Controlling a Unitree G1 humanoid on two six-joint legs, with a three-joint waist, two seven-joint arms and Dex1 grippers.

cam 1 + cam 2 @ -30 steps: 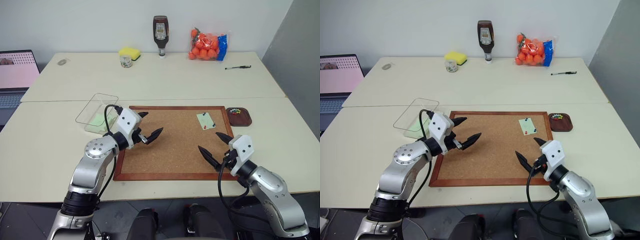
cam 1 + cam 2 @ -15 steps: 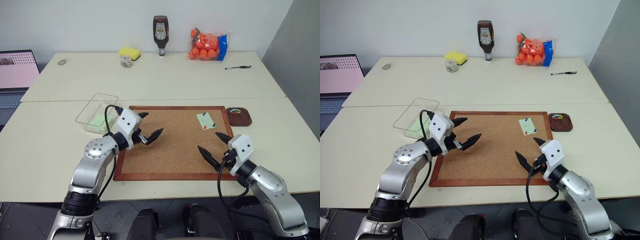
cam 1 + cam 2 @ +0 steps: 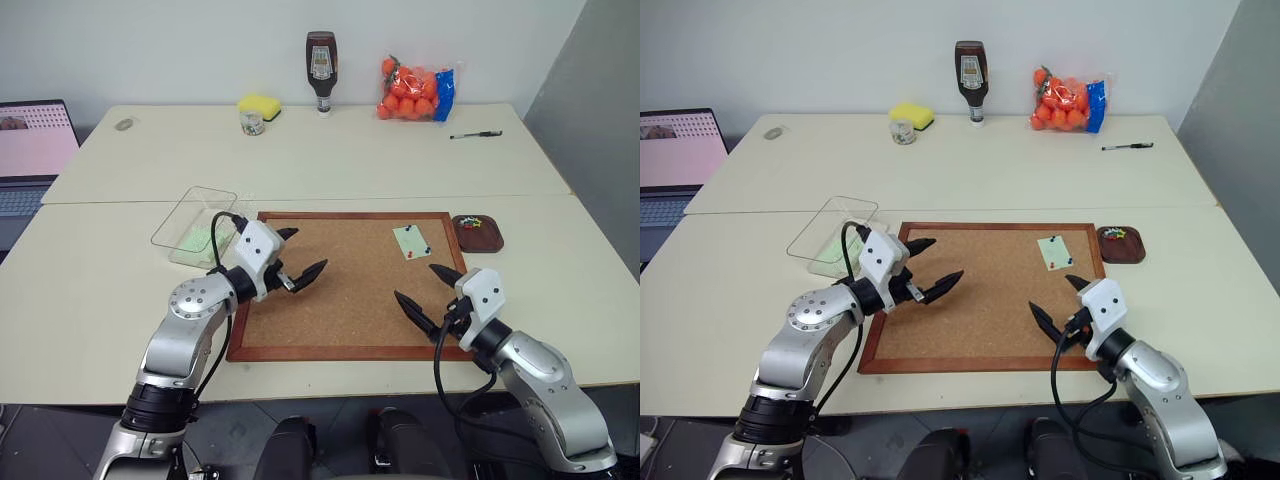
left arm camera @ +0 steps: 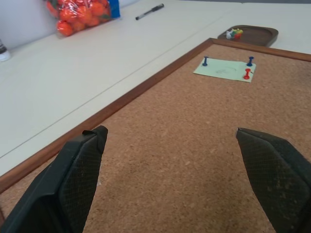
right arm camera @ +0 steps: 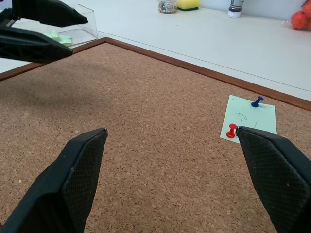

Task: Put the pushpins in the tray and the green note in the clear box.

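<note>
The green note (image 4: 224, 70), pinned to the corkboard (image 3: 350, 290) by pushpins (image 4: 247, 74), bears an unreadable pencil scrawl. Left tool (image 3: 295, 256) and right tool (image 3: 425, 292) hover spread, empty.

Silver-grey metal arms with round shoulder joints carry white wrist housings, looping black cables, and each tool's (image 3: 297, 252) textured black pointed fingers (image 4: 80, 179).

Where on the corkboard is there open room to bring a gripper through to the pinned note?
The cork between the left gripper and right gripper is bare, up to the corkboard far frame. It gets crowded at the green note, held by three pushpins, with the tray just off the frame beside it.
</note>
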